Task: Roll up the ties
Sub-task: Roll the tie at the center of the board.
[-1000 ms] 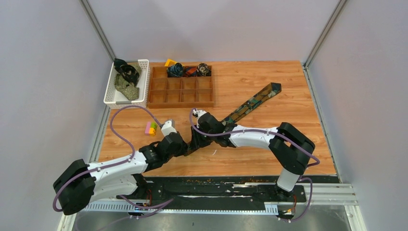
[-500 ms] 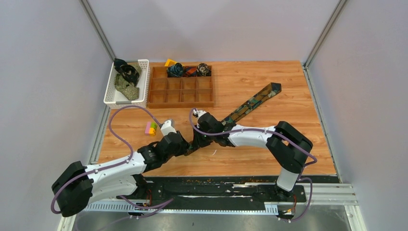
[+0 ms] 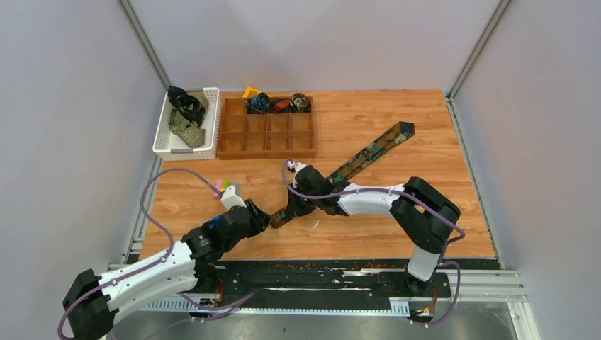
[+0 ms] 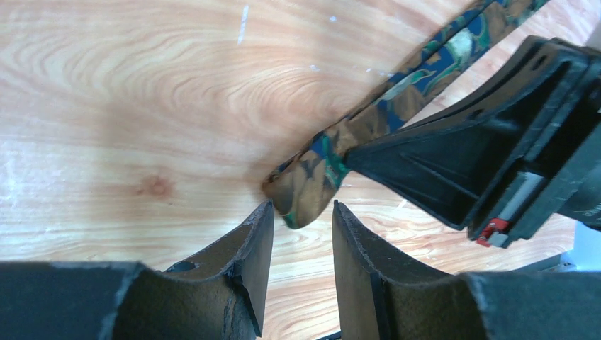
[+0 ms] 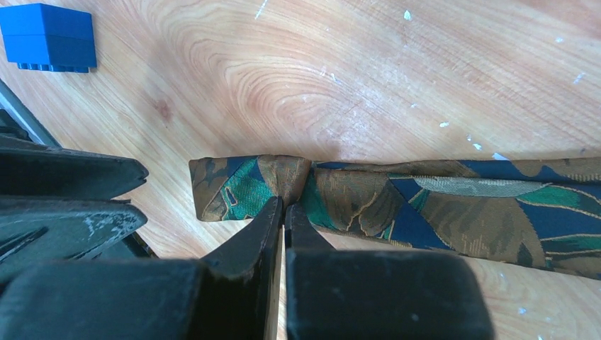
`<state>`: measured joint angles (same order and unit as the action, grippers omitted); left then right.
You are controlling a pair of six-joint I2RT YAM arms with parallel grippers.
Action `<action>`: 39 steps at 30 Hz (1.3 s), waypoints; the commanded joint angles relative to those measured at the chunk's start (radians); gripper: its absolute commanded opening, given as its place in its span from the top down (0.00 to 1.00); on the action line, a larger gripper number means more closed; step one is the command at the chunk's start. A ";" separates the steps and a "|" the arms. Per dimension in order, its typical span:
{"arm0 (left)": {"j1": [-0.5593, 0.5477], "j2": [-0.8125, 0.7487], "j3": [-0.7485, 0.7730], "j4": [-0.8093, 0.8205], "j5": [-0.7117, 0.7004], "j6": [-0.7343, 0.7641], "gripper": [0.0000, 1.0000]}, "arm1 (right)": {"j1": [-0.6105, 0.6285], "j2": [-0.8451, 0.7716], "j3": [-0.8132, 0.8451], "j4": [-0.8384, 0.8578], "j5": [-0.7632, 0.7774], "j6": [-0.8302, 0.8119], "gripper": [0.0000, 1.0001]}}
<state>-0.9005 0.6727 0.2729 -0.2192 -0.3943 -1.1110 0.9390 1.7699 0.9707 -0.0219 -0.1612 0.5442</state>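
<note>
Right wrist: right hand (image 5: 285,209) pinches tie (image 5: 439,205) near folded end.

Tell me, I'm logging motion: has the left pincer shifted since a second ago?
Yes: the left pincer backed leftward, its wrist now reaching the coloured blocks.

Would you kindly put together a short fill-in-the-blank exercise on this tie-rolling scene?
The right tool is ___ on the patterned tie.
The left tool is ___.
The wooden tray holds ___ rolled ties in its far row.
The right wrist camera shows a ___ block.
Missing words: shut; open; three; blue.
</note>
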 commanded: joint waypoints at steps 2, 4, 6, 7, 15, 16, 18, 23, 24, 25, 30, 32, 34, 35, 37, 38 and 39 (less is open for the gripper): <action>0.006 -0.046 -0.062 -0.020 -0.024 -0.074 0.56 | -0.006 0.042 -0.021 0.086 -0.028 -0.022 1.00; 0.006 -0.041 -0.076 -0.003 -0.022 -0.089 0.56 | -0.006 0.052 -0.025 0.096 -0.033 -0.021 1.00; 0.006 -0.027 -0.086 0.021 -0.012 -0.099 0.56 | -0.006 0.059 -0.031 0.104 -0.037 -0.018 1.00; 0.006 -0.015 -0.089 0.033 -0.008 -0.105 0.56 | -0.007 0.063 -0.034 0.107 -0.038 -0.015 1.00; 0.006 0.065 -0.069 0.077 0.016 -0.150 0.50 | -0.008 0.059 -0.068 0.135 -0.041 -0.002 1.00; 0.006 0.067 -0.065 0.080 0.016 -0.154 0.50 | -0.008 0.059 -0.069 0.138 -0.042 -0.001 1.00; 0.006 0.073 -0.048 0.069 0.007 -0.164 0.50 | -0.008 0.060 -0.072 0.144 -0.047 0.002 1.00; 0.006 0.089 -0.013 0.065 -0.005 -0.184 0.49 | -0.008 0.060 -0.080 0.156 -0.053 0.005 1.00; 0.006 0.096 -0.010 0.067 -0.009 -0.189 0.49 | -0.008 0.061 -0.082 0.159 -0.054 0.005 1.00; 0.006 0.104 -0.007 0.073 -0.013 -0.192 0.48 | -0.008 0.062 -0.084 0.162 -0.057 0.005 1.00; 0.008 0.166 0.025 0.086 -0.029 -0.202 0.47 | -0.008 0.064 -0.093 0.174 -0.064 0.009 1.00; 0.009 0.195 0.026 0.095 -0.035 -0.214 0.47 | -0.008 0.066 -0.095 0.179 -0.065 0.011 1.00; 0.011 0.220 0.012 0.125 -0.029 -0.234 0.48 | -0.008 0.066 -0.097 0.181 -0.066 0.010 1.00; 0.012 0.232 0.000 0.146 -0.024 -0.242 0.48 | -0.008 0.066 -0.099 0.183 -0.068 0.010 1.00; 0.013 0.256 -0.016 0.181 -0.014 -0.253 0.48 | -0.008 0.065 -0.103 0.186 -0.069 0.010 1.00; 0.014 0.266 -0.021 0.191 -0.010 -0.256 0.49 | -0.008 0.066 -0.104 0.187 -0.071 0.012 1.00; 0.014 0.277 -0.024 0.195 -0.008 -0.258 0.50 | -0.010 0.064 -0.106 0.188 -0.071 0.013 1.00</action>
<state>-0.8936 0.9188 0.2623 -0.1051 -0.3866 -1.3308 0.9279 1.8137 0.8909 0.1764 -0.2199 0.5537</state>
